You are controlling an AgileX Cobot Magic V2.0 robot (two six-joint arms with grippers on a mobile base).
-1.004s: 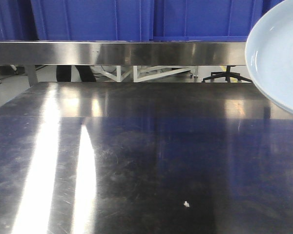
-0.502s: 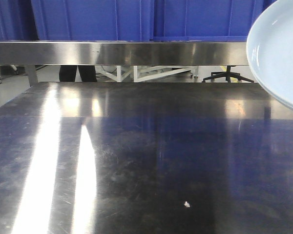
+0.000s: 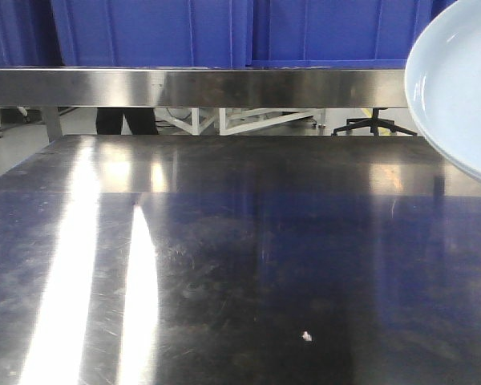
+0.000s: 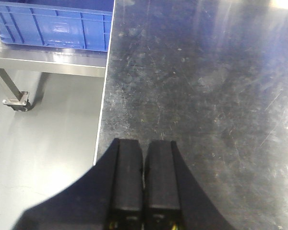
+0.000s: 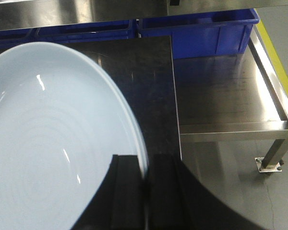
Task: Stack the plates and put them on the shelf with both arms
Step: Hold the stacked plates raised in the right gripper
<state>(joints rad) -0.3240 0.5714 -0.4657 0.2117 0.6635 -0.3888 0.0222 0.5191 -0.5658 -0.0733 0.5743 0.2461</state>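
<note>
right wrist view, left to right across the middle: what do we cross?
Pale light-blue glossy round plate → dark scratched steel tabletop → lower brushed-steel tier → square steel leg with foot plate

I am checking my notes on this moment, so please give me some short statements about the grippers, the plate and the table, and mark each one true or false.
1. The right gripper is closed on the rim of a light-blue plate. True.
2. The left gripper holds a second plate. False: its fingers are shut together with nothing between them, above the table edge.
3. In the front view, blue crates show above the steel rail. True.
4. The plate lies flat on the table. False: it is held tilted in the air, at the right edge of the front view.
5. A small white crumb lies on the table. True.
</note>
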